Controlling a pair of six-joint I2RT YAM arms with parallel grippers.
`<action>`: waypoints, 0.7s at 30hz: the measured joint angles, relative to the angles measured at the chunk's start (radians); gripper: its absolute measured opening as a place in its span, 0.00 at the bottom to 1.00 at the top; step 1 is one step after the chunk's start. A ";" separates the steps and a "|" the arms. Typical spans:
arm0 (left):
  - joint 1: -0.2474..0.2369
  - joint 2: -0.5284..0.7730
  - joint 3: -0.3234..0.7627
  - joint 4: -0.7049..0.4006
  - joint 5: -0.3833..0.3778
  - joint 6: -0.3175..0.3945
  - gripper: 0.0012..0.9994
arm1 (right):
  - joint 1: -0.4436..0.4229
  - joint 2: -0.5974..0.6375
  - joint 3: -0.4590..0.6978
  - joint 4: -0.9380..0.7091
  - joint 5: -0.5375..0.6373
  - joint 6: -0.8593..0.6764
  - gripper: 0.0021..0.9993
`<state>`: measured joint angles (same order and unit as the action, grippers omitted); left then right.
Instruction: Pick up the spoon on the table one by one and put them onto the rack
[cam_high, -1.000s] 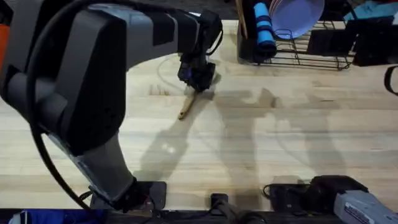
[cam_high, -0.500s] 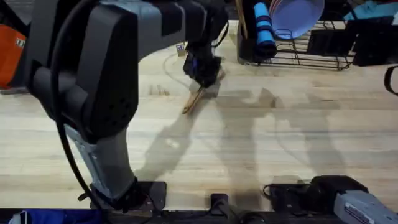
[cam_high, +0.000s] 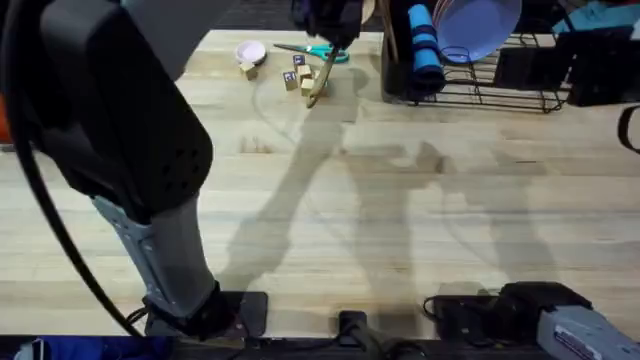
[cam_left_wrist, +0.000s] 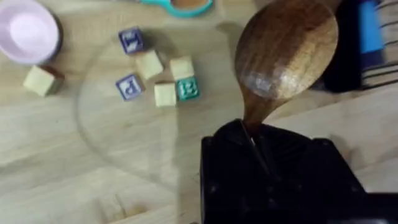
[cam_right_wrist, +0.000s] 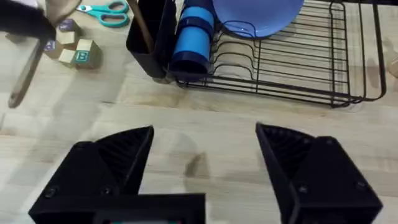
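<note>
**Spoon lifted and carried toward rack: transfer step**

Since a second ago, the left arm has raised the spoon off the table and swung it from mid-table toward the far edge, near the rack.

- Table (cam_high: 420, 230): light plank top, bearing everything below.
- Left arm (cam_high: 110, 150): large and dark under the overhead camera, reaching to the far side.
- Rack (cam_right_wrist: 292, 68): black wire, with lavender plate (cam_right_wrist: 258, 12), blue cup (cam_right_wrist: 191, 37) and black caddy (cam_right_wrist: 152, 34) at its near-left end.
- Right gripper (cam_right_wrist: 205, 165): held high, jaws spread wide, holding nothing.
- Left gripper (cam_left_wrist: 261, 158): clamped on the spoon's neck just under the bowl.
- Spoon (cam_left_wrist: 283, 53): airborne, bowl up in the wrist view, handle hanging down toward the letter blocks; just beside the caddy, apart from it.
- Scissors (cam_right_wrist: 104, 9), pink dish (cam_left_wrist: 28, 31), letter blocks (cam_left_wrist: 158, 78): clutter on the table, not task items.

Step in hand, by judgement: carrying, with placement not yet made. Next move likely calls for shifting the spoon over the caddy, lowering it handle-first, then releasing.
</note>
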<state>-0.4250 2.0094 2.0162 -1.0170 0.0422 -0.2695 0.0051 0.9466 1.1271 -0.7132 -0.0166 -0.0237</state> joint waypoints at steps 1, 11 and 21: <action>-0.002 0.000 0.016 0.002 0.000 0.000 0.04 | 0.000 0.000 0.000 0.000 0.000 0.000 0.99; -0.030 0.000 0.103 0.164 0.028 0.000 0.04 | 0.000 0.000 0.000 0.000 0.000 0.000 0.99; -0.103 0.000 0.103 0.411 0.104 -0.004 0.04 | 0.000 0.000 0.000 0.000 0.000 0.000 0.99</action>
<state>-0.5282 2.0094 2.1197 -0.6057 0.1463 -0.2737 0.0054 0.9466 1.1271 -0.7132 -0.0166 -0.0237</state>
